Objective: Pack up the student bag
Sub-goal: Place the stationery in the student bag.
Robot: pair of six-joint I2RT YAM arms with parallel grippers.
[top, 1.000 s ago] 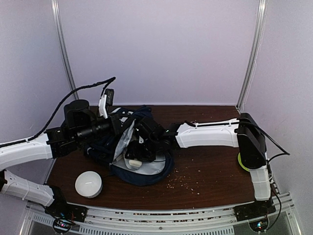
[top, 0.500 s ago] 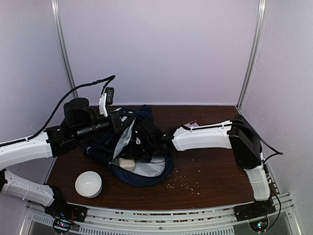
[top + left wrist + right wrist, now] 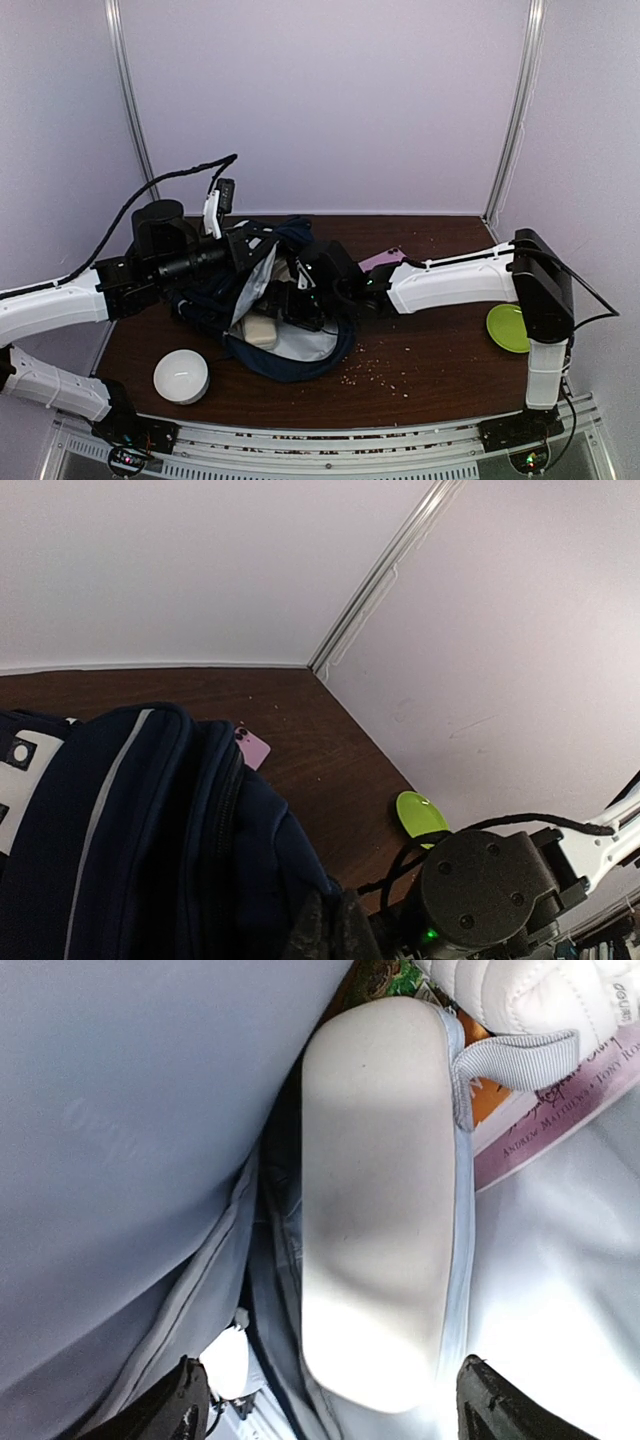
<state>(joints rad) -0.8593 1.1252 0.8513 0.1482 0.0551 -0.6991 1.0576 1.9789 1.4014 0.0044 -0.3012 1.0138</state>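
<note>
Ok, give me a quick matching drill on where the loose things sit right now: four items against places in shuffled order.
Things:
1. white round bowl
2. green plate
3. pink phone
4. cream case

Places:
A. inside the backpack
B. front left of the table
C. by the table's right edge
D. just right of the backpack, toward the back

Pairs: 1-B, 2-C, 3-D, 4-A
</note>
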